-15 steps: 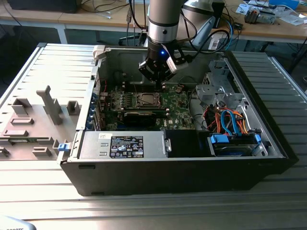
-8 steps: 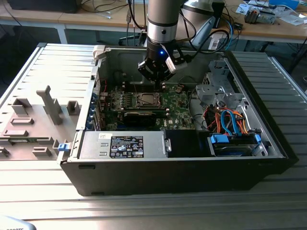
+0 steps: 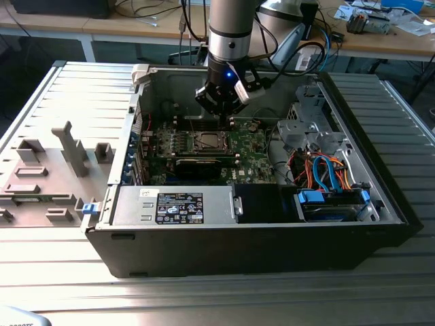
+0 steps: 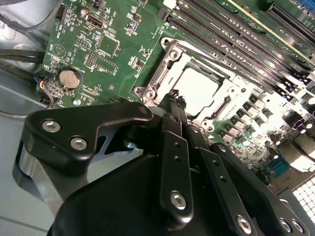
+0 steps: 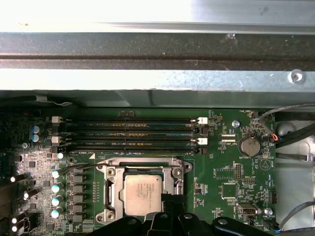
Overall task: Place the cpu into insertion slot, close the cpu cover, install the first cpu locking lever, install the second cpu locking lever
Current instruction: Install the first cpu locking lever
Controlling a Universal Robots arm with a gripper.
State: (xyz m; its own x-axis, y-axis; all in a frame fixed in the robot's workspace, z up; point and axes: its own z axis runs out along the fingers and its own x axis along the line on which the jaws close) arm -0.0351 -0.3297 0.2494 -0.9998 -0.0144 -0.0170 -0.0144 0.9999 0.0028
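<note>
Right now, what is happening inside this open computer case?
A robot arm reaches into the computer case, its pincer hanging just above the processor socket on the motherboard. The cpu already lies in the socket and the cpu cover is down around it. The pincer's tips are close together at the cover's edge and hold nothing that I can see.

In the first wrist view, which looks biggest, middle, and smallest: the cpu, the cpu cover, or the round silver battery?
1. the cpu cover, framing the chip
2. the cpu, sitting inside it
3. the round battery, smallest
</note>
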